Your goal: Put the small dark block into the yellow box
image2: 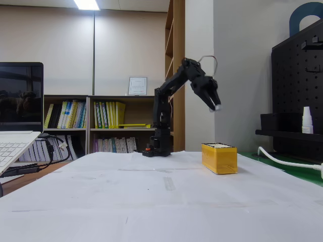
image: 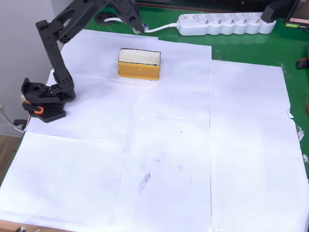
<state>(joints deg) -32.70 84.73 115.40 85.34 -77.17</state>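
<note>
The yellow box (image: 139, 70) stands on the white paper at the back left in the overhead view, cream-white top up; in the fixed view the yellow box (image2: 219, 158) sits right of centre. My black gripper (image2: 216, 106) hangs high above it, pointing down, fingers closed. A tiny pale-edged piece shows at the tips, which looks like the small dark block (image2: 217, 107). From overhead the gripper (image: 139, 27) lies beyond the box's far side, near the white cable.
A white power strip (image: 227, 23) and its cable lie on the green mat behind the paper. The arm's base (image: 42, 100) stands at the left edge. A laptop (image2: 15, 141) sits at the left in the fixed view. White paper sheets (image: 169, 159) cover the table.
</note>
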